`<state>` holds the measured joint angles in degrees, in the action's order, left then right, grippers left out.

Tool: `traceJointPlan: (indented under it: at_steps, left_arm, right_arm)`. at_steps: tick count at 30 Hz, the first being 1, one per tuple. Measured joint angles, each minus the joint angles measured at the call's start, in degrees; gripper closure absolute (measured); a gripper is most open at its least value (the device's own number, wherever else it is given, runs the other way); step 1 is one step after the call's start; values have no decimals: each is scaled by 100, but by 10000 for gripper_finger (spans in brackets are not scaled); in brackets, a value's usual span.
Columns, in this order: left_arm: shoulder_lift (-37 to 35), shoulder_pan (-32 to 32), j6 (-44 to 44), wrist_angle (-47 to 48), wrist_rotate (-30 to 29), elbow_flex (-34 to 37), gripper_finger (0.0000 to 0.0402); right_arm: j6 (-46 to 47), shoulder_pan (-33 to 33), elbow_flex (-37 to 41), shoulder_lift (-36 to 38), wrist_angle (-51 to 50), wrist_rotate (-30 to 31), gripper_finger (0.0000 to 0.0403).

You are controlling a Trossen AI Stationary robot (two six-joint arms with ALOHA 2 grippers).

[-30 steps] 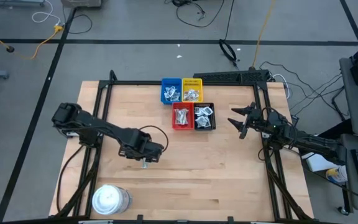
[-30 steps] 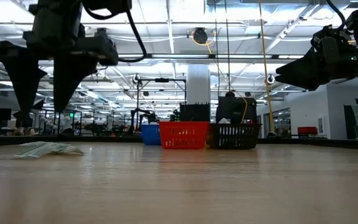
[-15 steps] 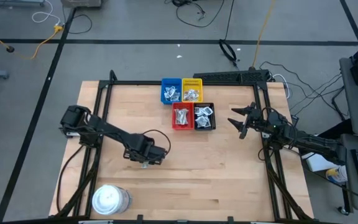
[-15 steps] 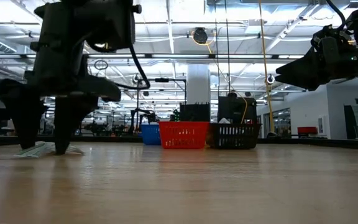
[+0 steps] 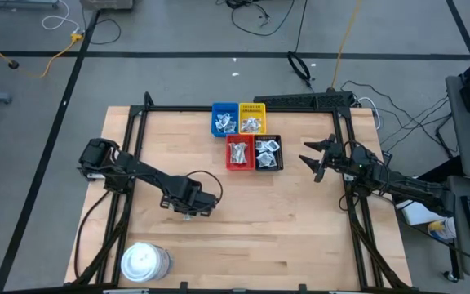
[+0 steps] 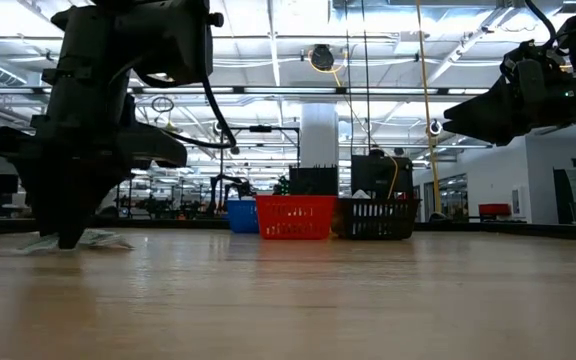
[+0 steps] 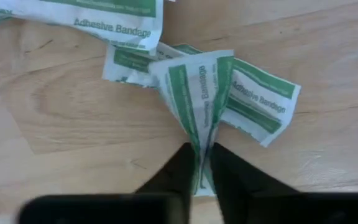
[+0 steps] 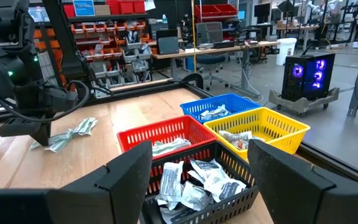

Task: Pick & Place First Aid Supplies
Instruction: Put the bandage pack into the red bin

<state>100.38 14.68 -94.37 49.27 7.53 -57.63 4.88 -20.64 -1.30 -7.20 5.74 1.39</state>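
Change: left claw (image 7: 202, 163) has come down onto the bench (image 5: 300, 220) and pinched together since the earlier frames; right arm has not shifted.
Task thing: adhesive bandage strip (image 7: 199, 93), white with green print, one of a small loose heap lying on the bench's left-centre, well apart from the trays.
Left claw state: clenched on that strip, which buckles up into a fold between the fingertips (image 7: 179, 171).
Handling: paper-light, limp, slick wrapper; likely to slip or drag neighbouring strips (image 7: 257, 102) along. The raised fold looks the best place to hold.
Right claw (image 5: 315, 159): spread wide, holding nothing, hovering beside the black tray (image 5: 268, 153).
Hard to see: in the high view the arm covers the heap; whether one strip or two are caught cannot be told.
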Motion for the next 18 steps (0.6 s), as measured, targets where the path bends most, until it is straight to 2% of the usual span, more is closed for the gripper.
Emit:
traceJointPlan:
  at_steps: [3,11,18]
  left_arm:
    - [-8,0,-34,12,0,0,389]
    - [-455,-47,-60,55,29,-6,396]
    - [-943,-183,216,59,338,-9,397]
  right_arm:
    - [0,0,1,0,0,1,144]
    - [0,0,1,0,0,1,140]
    - [0,0,1,0,0,2,141]
